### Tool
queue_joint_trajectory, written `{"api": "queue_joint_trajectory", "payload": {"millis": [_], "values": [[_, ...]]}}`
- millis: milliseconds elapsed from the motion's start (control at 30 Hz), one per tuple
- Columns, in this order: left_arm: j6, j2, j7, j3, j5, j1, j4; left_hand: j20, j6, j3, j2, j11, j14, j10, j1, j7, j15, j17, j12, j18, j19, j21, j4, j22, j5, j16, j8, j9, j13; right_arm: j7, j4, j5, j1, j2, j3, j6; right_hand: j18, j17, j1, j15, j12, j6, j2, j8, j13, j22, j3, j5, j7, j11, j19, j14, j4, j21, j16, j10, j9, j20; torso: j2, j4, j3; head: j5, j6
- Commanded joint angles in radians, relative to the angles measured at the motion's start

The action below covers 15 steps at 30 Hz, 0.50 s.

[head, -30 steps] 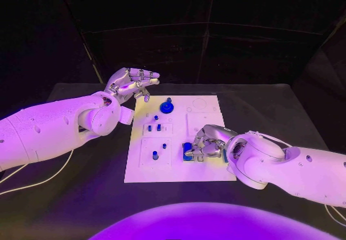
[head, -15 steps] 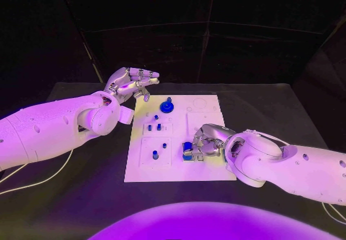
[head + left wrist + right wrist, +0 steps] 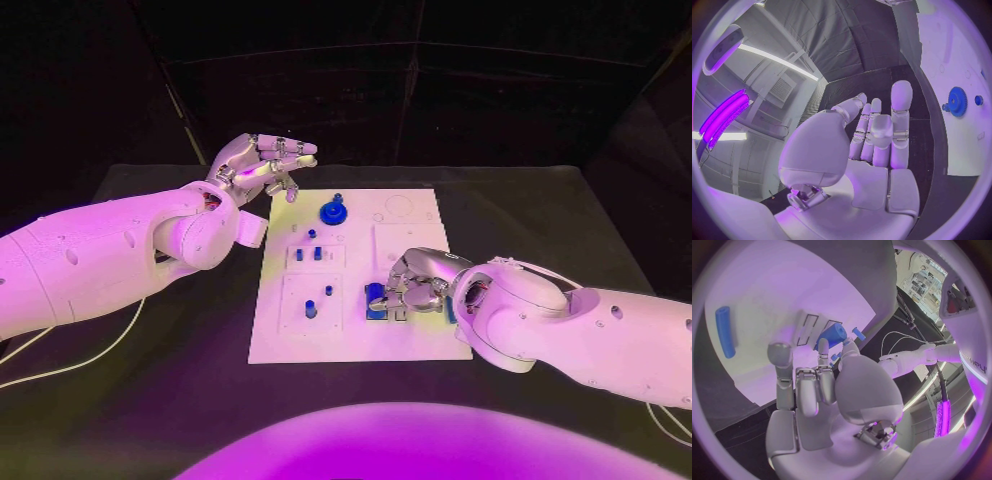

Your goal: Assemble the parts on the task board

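One blue part [image 3: 375, 297] on the task board [image 3: 418, 240] is gripped by the right hand [image 3: 417, 285]; the left hand [image 3: 260, 167] hovers empty, fingers apart.

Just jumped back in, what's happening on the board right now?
The right hand is down on the near right part of the white task board, its fingers at a blue cylindrical part there. The left hand hovers empty, fingers apart, off the board's far left corner. A blue gear-shaped part sits untouched at the far end.

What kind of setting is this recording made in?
Probably a robot lab or test cell: a black table under dark curtained walls, a white task board with small blue parts such as a gear, and coloured strip lighting.
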Motion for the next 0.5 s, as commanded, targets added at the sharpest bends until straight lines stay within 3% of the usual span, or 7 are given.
{"api": "queue_joint_trajectory", "payload": {"millis": [33, 367, 500], "values": [[0.013, -0.003, 0.002, 0.0, 0.003, 0.002, 0.001, 0.004, -0.005, 0.003, 0.005, -0.002, -0.003, -0.006, -0.004, 0.002, 0.006, -0.001, 0.006, 0.006, -0.003, -0.006, 0.004, -0.001, 0.002, 0.005, 0.005, 0.001, 0.001, 0.017, 0.003, 0.009, -0.002, -0.006, -0.002, 0.037, -0.007, 0.226, 0.003, -0.005, 0.006, 0.004, 0.011, 0.002, 0.162, -0.001, 0.0, 0.016, -0.001, -0.007, -0.001, 0.098, -0.008, -0.003, -0.002, 0.043, 0.002, -0.007, 0.0, -0.0009, 0.0, 0.001, 0.001], [0.013, -0.008, 0.002, 0.0, 0.003, 0.002, 0.002, 0.004, -0.005, 0.003, 0.005, -0.002, -0.003, -0.006, -0.004, 0.002, 0.006, -0.001, 0.006, 0.006, -0.003, -0.006, 0.004, -0.001, 0.002, 0.005, 0.005, 0.001, 0.001, 0.042, 0.01, 0.025, -0.002, -0.016, -0.002, 0.027, -0.007, 0.225, 0.018, -0.006, 0.004, 0.004, 0.016, 0.0, 0.161, -0.003, 0.0, 0.035, -0.001, -0.008, -0.002, 0.098, -0.02, -0.005, -0.003, 0.042, 0.002, -0.008, 0.0, 0.0, 0.0001, -0.001, 0.001], [0.014, -0.007, 0.002, 0.0, 0.003, 0.001, 0.001, 0.004, -0.005, 0.003, 0.005, -0.002, -0.003, -0.006, -0.004, 0.002, 0.006, -0.001, 0.006, 0.006, -0.003, -0.006, 0.004, -0.001, 0.002, 0.005, 0.005, 0.001, 0.001, 0.06, 0.014, 0.036, -0.002, -0.026, -0.002, -0.003, -0.007, 0.224, 0.005, -0.004, 0.003, 0.004, 0.019, -0.001, 0.16, -0.004, -0.008, 0.036, 0.001, -0.006, -0.002, 0.097, -0.013, -0.006, -0.003, 0.041, 0.002, -0.008, 0.0, -0.0005, 0.0001, -0.003, 0.001]]}}
